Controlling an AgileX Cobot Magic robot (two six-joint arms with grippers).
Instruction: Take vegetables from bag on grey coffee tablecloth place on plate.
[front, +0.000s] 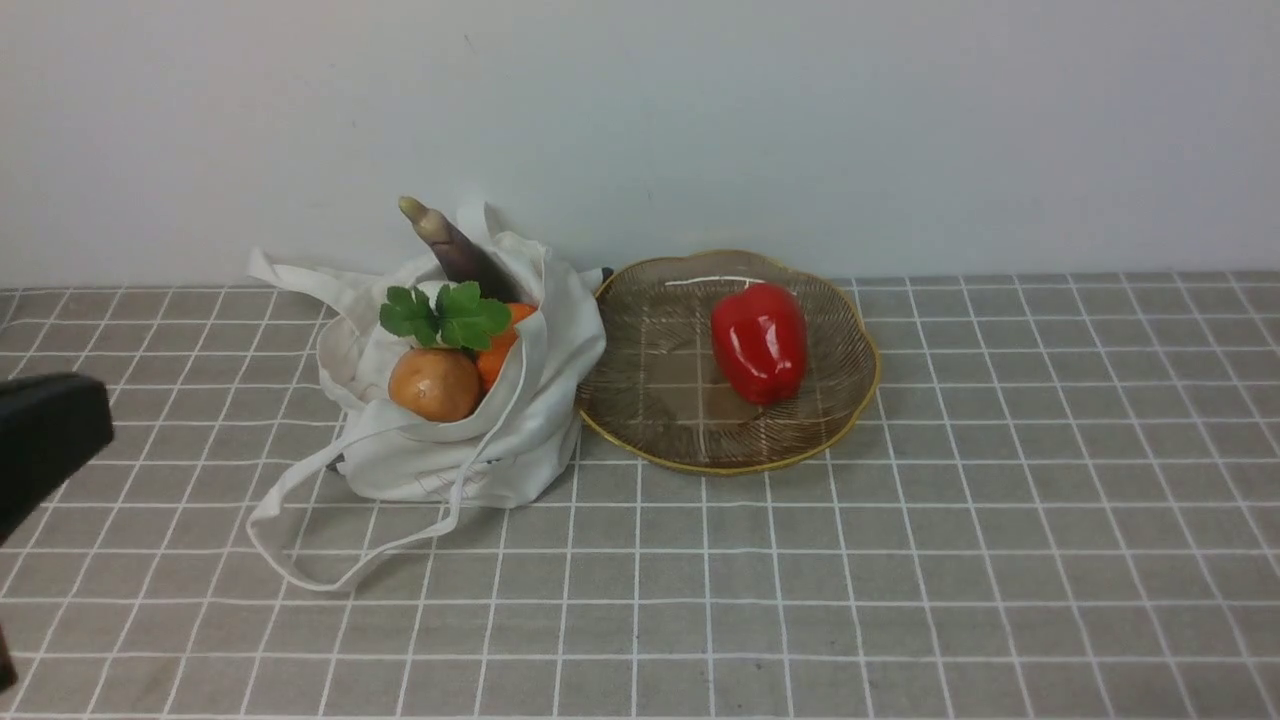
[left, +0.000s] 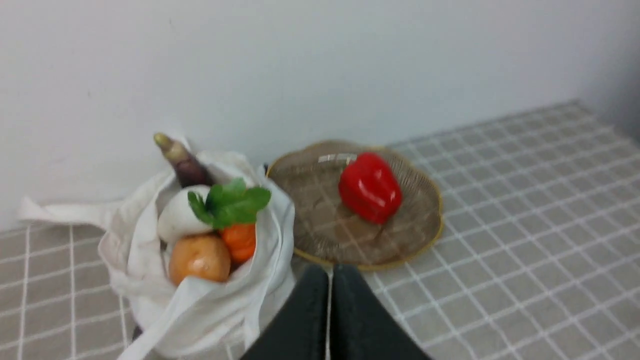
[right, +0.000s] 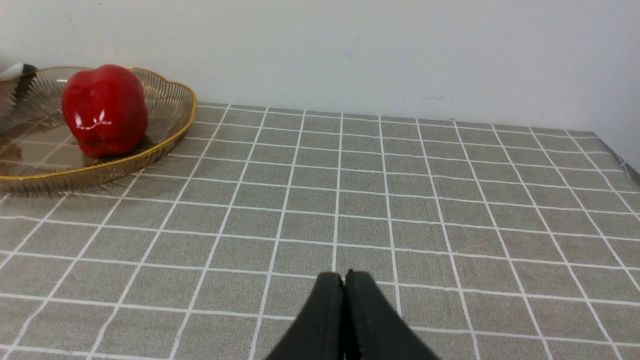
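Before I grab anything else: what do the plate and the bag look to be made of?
Plate: probably glass or clear plastic, smoky brown and glossy, since the cloth's grid shows through it; its rim has a gold finish.
Bag: soft, matte white fabric, likely cotton, judging by its loose folds and limp straps.

The pepper (front: 760, 342) is red; the plate (front: 655, 385) smoky brown (rim gold); the tablecloth (front: 960, 520) grey, white-gridded; the bag (front: 545, 400) white.

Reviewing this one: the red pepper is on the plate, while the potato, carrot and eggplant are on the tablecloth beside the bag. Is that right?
Not quite: the potato, carrot and eggplant are in the bag, as the front view shows. The red pepper is on the plate.
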